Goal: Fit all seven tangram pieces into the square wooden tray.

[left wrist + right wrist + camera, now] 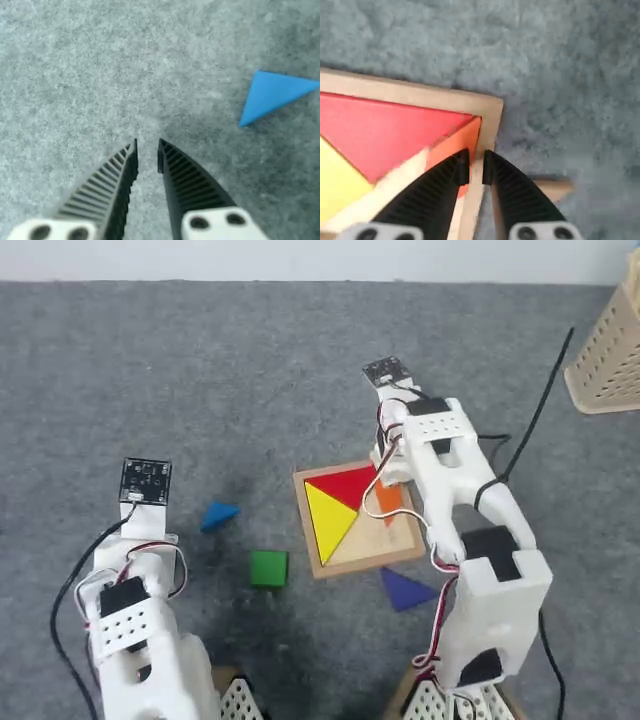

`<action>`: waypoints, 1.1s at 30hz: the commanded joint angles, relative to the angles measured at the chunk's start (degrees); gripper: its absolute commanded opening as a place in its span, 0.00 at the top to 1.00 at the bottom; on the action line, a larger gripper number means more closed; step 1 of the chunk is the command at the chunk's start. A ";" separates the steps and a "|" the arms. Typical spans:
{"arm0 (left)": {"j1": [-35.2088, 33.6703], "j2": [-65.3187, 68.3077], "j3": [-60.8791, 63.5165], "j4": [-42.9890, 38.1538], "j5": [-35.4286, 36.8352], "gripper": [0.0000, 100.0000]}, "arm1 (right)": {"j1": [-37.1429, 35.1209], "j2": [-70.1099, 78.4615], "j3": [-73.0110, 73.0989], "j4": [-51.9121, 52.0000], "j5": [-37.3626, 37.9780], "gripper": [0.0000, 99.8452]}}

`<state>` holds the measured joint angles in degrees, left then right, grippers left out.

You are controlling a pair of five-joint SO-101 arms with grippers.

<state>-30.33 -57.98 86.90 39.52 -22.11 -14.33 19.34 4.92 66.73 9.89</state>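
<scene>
The square wooden tray [318,568] lies mid-table with a red triangle [345,485], a yellow triangle [328,518] and an orange piece [388,499] inside. My right gripper [474,159] is part open, with its tips at the orange piece [454,145] beside the tray's rim [492,122], holding nothing. A blue triangle [218,515], a green square [268,568] and a purple triangle [405,588] rest on the carpet outside the tray. My left gripper [147,147] hovers part open and empty over bare carpet, with the blue triangle [275,95] a short way off.
Grey carpet covers the table. A perforated beige container [610,340] stands at the far right edge. The right arm [470,530] stretches over the tray's right side, and a black cable [540,410] trails from it. The left arm [135,610] stands at the near left.
</scene>
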 commanded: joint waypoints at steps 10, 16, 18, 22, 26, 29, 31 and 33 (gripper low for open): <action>-0.09 -1.32 -0.04 -1.23 -0.62 0.93 | 8.04 -6.46 -7.38 12.35 -3.78 0.86; -0.09 -1.32 -0.04 -1.23 -0.62 0.93 | 7.87 1.54 -7.47 7.96 -3.87 0.85; -0.09 -1.32 -0.04 -1.23 -0.62 0.93 | 7.96 2.95 -7.47 7.16 -3.87 0.85; -0.09 -1.32 -0.04 -1.23 -0.62 0.93 | 8.13 4.00 -7.47 6.11 -6.15 0.85; -0.09 -1.32 -0.04 -1.23 -0.62 0.93 | 7.78 4.26 -7.47 6.46 -8.53 0.83; -0.09 -1.32 -0.04 -1.23 -0.62 0.93 | 7.87 4.26 -7.38 7.69 -12.66 0.78; -0.09 -1.32 -0.04 -1.23 -0.62 0.93 | 7.87 4.26 -7.38 8.84 -14.33 0.77; -0.09 -1.32 -0.04 -1.23 -0.62 0.93 | 7.87 4.26 -7.38 8.92 -15.91 0.77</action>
<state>-30.33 -57.98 87.25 39.52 -22.11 -7.12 24.09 0.44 74.64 -3.30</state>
